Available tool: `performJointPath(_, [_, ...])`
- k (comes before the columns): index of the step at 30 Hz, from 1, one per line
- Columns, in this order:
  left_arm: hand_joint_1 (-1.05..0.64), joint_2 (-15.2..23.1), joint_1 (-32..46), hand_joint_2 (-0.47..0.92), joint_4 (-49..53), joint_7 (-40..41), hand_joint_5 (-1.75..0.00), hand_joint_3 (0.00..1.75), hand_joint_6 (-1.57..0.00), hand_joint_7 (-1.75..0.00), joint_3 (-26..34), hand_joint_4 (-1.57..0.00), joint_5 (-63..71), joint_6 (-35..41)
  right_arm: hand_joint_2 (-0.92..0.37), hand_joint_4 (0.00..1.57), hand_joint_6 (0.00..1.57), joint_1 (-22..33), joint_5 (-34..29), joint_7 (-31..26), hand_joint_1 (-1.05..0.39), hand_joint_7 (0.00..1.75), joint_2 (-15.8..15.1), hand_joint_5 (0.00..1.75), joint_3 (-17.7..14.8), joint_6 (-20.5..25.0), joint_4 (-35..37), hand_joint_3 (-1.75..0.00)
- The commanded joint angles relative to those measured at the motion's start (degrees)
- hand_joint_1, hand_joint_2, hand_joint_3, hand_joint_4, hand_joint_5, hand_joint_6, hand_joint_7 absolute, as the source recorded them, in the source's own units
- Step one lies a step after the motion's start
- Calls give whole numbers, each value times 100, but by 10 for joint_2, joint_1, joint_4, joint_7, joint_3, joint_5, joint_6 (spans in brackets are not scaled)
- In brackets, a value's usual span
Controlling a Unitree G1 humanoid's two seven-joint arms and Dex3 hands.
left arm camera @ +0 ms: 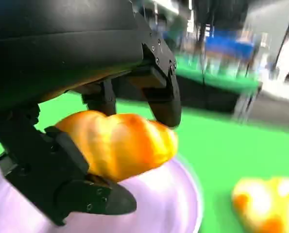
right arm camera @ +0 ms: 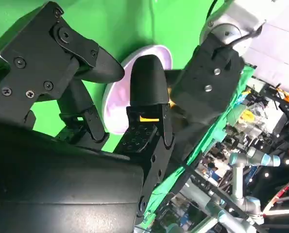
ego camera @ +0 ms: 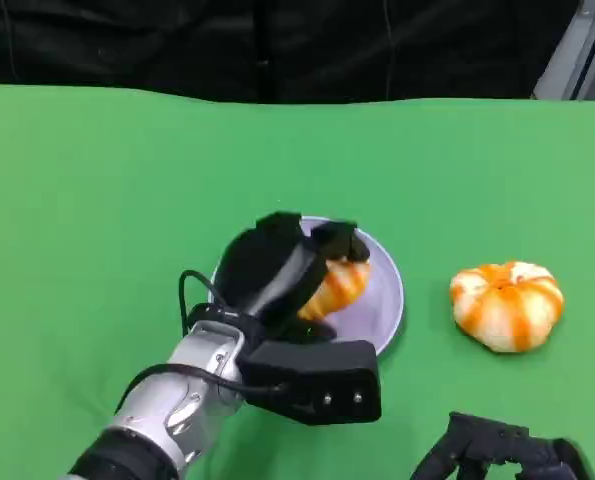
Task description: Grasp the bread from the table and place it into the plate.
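Orange bread [ego camera: 337, 288] clamped in our left hand [ego camera: 277, 262] over lilac plate [ego camera: 387, 300]; second bread [ego camera: 507, 303] sits on green desk [ego camera: 97, 200]; right hand [ego camera: 497, 450] holds nothing, fingers apart.

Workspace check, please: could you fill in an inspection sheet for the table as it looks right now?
Surface: green table, flat.
Job's things: bread held by the left robot hand just above the plate; whether it touches the plate cannot be told.
Clutter: a second orange-striped bun lies on the table to the right of the plate, apart from it.
Robot hands: left grips the bread; right robot hand is low at the near edge, holding nothing, fingers apart.
Cables: black cable loops by the left wrist.
Surroundings: black curtain behind the table.
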Motion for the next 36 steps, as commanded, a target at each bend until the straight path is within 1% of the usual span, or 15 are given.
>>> performJointPath(1, [-72,23,5,92,-49,-109,-20,34,-15,-4,-21,-1,12,69,-27,91,91,3,2,-3,-13,109,-4,153,0,4,-6,-129])
performJointPath(3, [-80,30,10,92,-65,-147,-5,40,-10,-1,-28,0,8,87,-26,91,91,3,5,-1,-12,109,-4,153,0,4,-7,-129])
performJointPath(4, [-82,35,12,92,-72,-162,-3,41,-9,-1,-30,0,7,93,-26,91,91,3,6,0,-11,109,-5,153,0,4,-7,-129])
performJointPath(10, [-92,65,33,92,-128,-229,0,50,-7,0,-33,0,0,119,-26,92,92,5,5,-1,-12,108,-5,155,0,7,-10,-129])
performJointPath(14, [-91,86,67,92,-183,-230,0,51,-4,0,-17,0,-16,116,-27,91,92,5,6,-2,-11,107,-9,153,0,0,-7,-128])
performJointPath(17, [-89,102,108,92,-230,-197,0,52,-4,0,11,0,-45,81,-27,91,92,6,6,-3,-11,107,-9,152,1,0,-7,-128])
performJointPath(20, [-81,117,155,92,-272,-163,-3,50,-7,-2,51,-6,-90,23,-27,92,92,10,7,-1,-11,108,-8,154,3,5,-13,-129])
performJointPath(24, [-74,145,219,92,-316,-194,-7,48,-10,-3,111,-11,-204,-54,-26,91,91,16,12,-1,-10,109,-9,157,5,2,-16,-131])
performJointPath(27, [-67,158,262,92,-326,-206,-13,41,-18,-6,149,-19,-282,-119,-26,90,90,19,13,-1,-9,109,-10,158,6,1,-16,-131])
performJointPath(28, [-58,158,279,92,-323,-202,-20,33,-25,-9,162,-28,-308,-149,-26,90,90,20,13,-1,-10,110,-11,160,6,0,-16,-132])
performJointPath(30, [-51,153,307,92,-309,-192,-26,27,-32,-11,185,-35,-347,-214,-26,89,89,21,14,0,-10,111,-12,161,6,0,-17,-133])
performJointPath(31, [-38,150,317,92,-299,-187,-40,20,-45,-12,195,-45,-361,-244,-26,89,89,22,14,0,-10,111,-13,160,6,1,-19,-134])
performJointPath(33, [-28,140,343,92,-285,-177,-55,15,-57,-13,215,-52,-387,-294,-25,89,89,23,17,2,-10,111,-14,159,5,3,-22,-134])
performJointPath(34, [-18,133,357,92,-280,-172,-67,14,-70,-17,225,-65,-397,-315,-25,91,89,24,20,4,-11,112,-15,162,3,5,-23,-134])
performJointPath(36, [-10,123,380,90,-269,-160,-78,15,-81,-19,242,-75,-404,-353,-25,90,88,25,23,6,-11,113,-17,165,0,5,-25,-135])
